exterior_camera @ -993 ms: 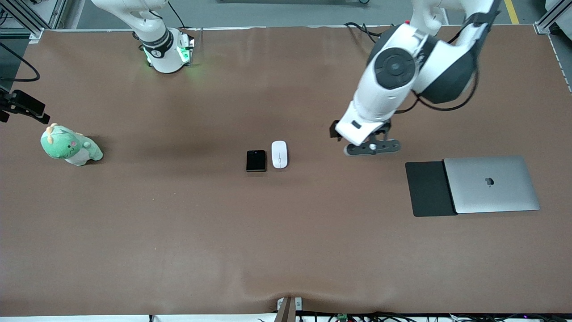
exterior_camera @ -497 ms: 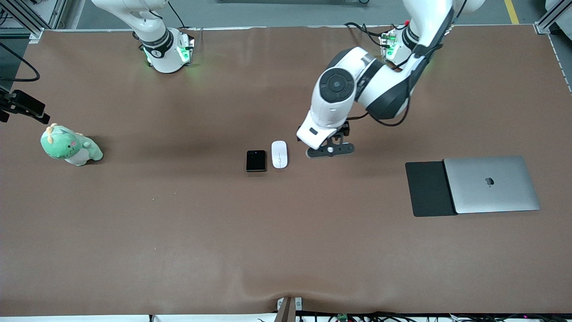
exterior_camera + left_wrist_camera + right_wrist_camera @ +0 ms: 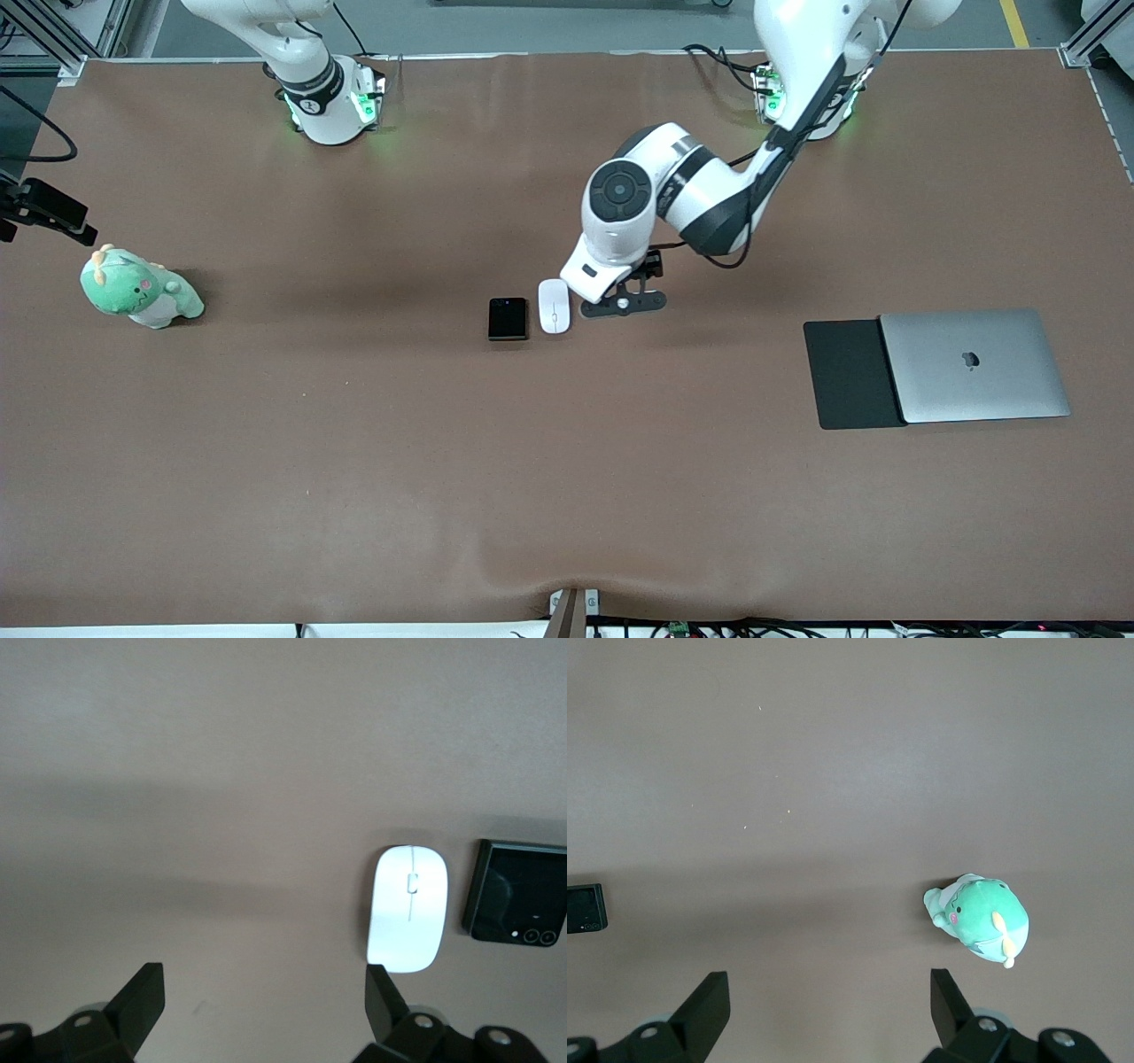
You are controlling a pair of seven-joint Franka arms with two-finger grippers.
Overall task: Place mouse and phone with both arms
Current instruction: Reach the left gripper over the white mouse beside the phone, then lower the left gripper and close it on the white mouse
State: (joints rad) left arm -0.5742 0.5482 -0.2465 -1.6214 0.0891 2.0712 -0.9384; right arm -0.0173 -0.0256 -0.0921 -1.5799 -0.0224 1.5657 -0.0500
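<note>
Nothing is being carried yet. The white glossy mouse [image 3: 554, 317] and the black phone [image 3: 508, 318] are lying side by side mid-worktop [image 3: 354, 443], untouched. The left gripper [image 3: 623, 303] is hovering just beside the mouse, fingers spread and empty; the right gripper [image 3: 824, 1014] is waiting, fingers spread, over the worktop near a green plush toy [image 3: 979, 920].

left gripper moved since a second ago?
Yes. The left gripper has swung from near the mouse pad toward the mouse, jaws open.
</note>
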